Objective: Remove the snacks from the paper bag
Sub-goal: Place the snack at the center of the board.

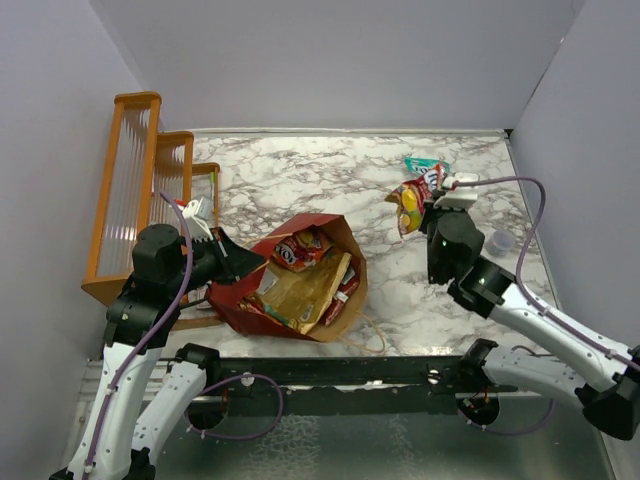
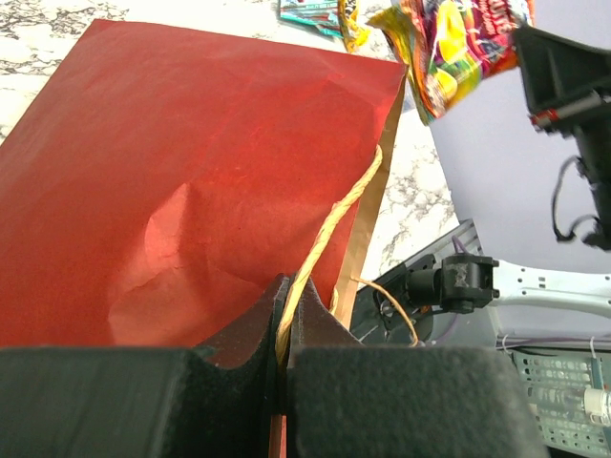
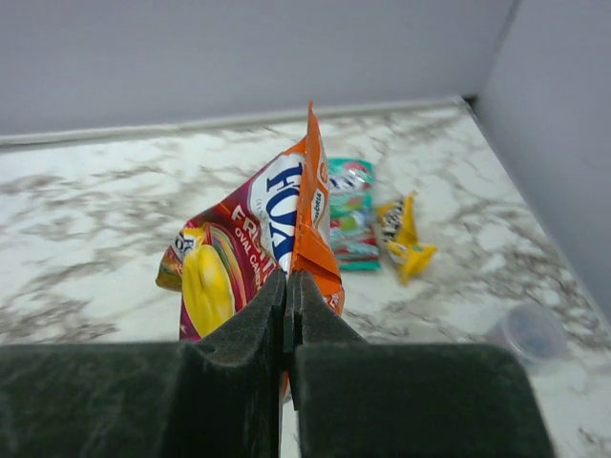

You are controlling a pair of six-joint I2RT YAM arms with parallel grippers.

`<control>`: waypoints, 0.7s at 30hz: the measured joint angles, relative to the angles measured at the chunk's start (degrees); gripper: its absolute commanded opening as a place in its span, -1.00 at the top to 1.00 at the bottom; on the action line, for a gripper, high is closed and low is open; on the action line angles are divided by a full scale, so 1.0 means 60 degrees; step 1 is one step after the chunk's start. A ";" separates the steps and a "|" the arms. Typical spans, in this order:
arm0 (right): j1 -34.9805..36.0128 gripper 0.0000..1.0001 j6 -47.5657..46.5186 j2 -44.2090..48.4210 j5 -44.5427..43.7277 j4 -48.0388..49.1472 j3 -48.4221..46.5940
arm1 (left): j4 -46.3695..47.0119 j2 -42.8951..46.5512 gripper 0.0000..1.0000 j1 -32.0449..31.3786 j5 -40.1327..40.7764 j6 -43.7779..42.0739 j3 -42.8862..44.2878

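Right jaws pinch candy pack (image 3: 243,253), hiding its lower edge.

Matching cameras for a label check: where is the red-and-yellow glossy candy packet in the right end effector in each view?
Top external: red-and-yellow glossy candy packet, right of centre, far half.
Left wrist: top edge, right of centre.
Right wrist: centre, pinched by the shut right end effector.
Shared landmark: flat teal-white pouch lying near it.
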State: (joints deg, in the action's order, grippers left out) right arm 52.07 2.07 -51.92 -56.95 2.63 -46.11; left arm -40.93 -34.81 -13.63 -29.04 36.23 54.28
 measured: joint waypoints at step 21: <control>-0.6816 0.76 0.5665 -0.4091 0.6852 0.2951 0.2346 | -0.0149 0.0062 1.00 0.0000 0.0004 -0.0015 0.0004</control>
State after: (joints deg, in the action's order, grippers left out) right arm 11.18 36.05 -76.47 -15.84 20.34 -32.03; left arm -41.82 -34.44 -13.63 -29.02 36.14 54.30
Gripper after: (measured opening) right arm 0.019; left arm 0.010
